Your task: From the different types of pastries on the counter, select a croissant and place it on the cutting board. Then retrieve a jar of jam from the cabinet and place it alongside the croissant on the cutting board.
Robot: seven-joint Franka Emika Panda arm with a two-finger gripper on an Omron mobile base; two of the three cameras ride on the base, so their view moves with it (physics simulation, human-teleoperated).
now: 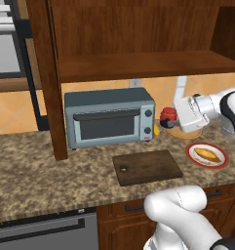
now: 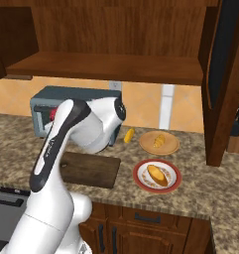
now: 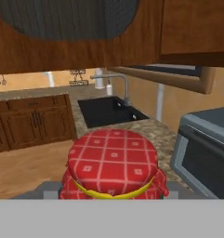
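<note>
My gripper (image 1: 172,116) hangs in the air above the counter (image 1: 41,166), just right of the toaster oven, shut on the jar of jam (image 1: 167,114). The jar (image 3: 112,162) has a red checked cover with a yellow band and sits right between my fingers. The dark cutting board (image 1: 147,167) lies bare, below and to the left of the jar. A small yellow thing (image 2: 129,135) lies on the counter between the toaster oven and a tan disc. The dark wooden cabinet (image 1: 138,34) stands open above, its shelf bare.
A grey-blue toaster oven (image 1: 109,119) stands behind the board. The tan disc (image 2: 159,144) carries a small pastry. A red-rimmed white plate (image 1: 224,158) with a yellowish pastry sits right of the board. The cabinet's side post (image 1: 53,112) reaches the counter. A sink (image 3: 108,109) lies farther along.
</note>
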